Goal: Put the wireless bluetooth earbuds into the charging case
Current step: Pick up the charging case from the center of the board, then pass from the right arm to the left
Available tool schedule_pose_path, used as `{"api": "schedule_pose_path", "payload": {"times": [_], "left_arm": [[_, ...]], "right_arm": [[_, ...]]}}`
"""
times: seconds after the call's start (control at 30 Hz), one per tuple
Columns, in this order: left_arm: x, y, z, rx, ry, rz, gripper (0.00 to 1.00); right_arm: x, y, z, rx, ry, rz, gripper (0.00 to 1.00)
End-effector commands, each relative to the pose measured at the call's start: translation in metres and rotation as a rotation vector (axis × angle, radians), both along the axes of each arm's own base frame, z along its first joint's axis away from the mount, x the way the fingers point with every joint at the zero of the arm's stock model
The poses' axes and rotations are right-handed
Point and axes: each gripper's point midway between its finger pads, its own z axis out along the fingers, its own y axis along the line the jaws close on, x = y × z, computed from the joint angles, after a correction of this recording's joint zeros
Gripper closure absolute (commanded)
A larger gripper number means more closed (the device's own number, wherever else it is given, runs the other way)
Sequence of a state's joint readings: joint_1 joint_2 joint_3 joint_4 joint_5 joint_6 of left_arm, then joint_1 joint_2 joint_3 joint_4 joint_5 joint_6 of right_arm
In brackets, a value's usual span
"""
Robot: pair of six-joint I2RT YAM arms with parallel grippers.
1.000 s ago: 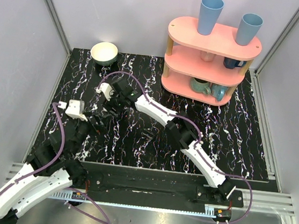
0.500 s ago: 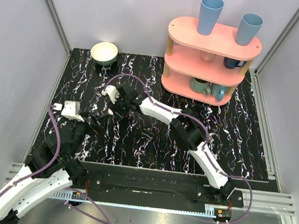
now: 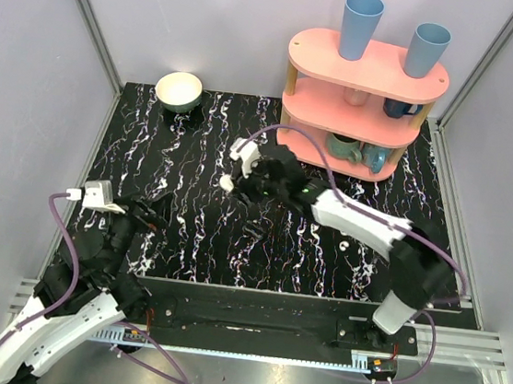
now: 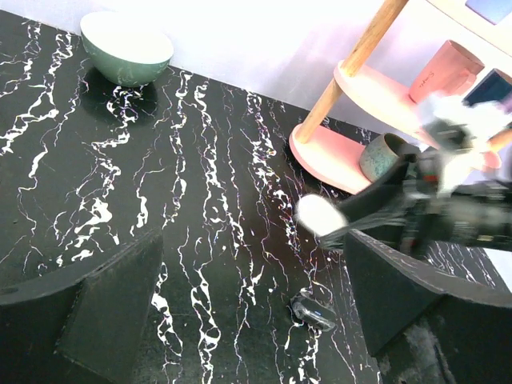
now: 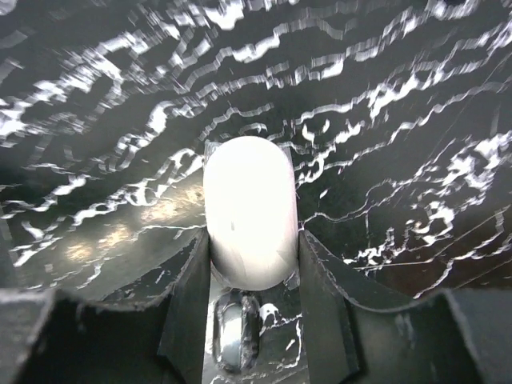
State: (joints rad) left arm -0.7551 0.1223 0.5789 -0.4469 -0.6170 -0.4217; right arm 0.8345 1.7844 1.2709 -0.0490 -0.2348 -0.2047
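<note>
At the left, the left gripper [image 3: 150, 217] is held low over the near-left part of the table [image 3: 203, 253], its jaws spread wide with nothing between them; a green bowl [image 3: 179, 91] is seen at the far-left corner; towards the middle, the charging case [image 5: 250, 200] is clamped by its long sides between the fingers of the right gripper [image 3: 235, 186], the jaws partly closed on it and one rounded end projecting beyond the fingertips; it is carried above the surface, well apart from the left gripper; a small dark object [image 3: 252, 230] lies on the table near it, towards the arm bases; the surface is black with white veins; a pink three-tier shelf [image 3: 367, 75] is set at the far right, blue cups [image 3: 361, 23] on top and mugs [image 3: 343, 146] on the tiers below; pale walls [image 3: 28, 83] enclose the table.
</note>
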Motion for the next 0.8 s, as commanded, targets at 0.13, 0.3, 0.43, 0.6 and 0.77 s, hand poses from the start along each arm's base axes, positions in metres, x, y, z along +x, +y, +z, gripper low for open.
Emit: {"api": "schedule_pose_path", "payload": {"times": [0.13, 0.3, 0.43, 0.6, 0.77], "left_arm": [[0.01, -0.036, 0.002, 0.019, 0.048, -0.119, 0.01], [0.012, -0.068, 0.009, 0.012, 0.037, -0.25, 0.01], [0.007, -0.086, 0.021, -0.017, -0.027, -0.348, 0.01], [0.002, -0.099, 0.025, -0.027, -0.041, -0.425, 0.01], [-0.002, -0.121, 0.021, -0.028, -0.02, -0.531, 0.01]], "right_arm": [[-0.057, -0.034, 0.106, 0.173, -0.307, 0.115, 0.83], [-0.087, -0.057, 0.108, 0.087, -0.455, 0.109, 0.84], [-0.089, -0.079, 0.114, 0.064, -0.534, 0.048, 0.87], [-0.096, -0.099, 0.123, 0.067, -0.613, 0.02, 0.87], [-0.099, -0.108, 0.131, 0.065, -0.683, 0.005, 0.87]]}}
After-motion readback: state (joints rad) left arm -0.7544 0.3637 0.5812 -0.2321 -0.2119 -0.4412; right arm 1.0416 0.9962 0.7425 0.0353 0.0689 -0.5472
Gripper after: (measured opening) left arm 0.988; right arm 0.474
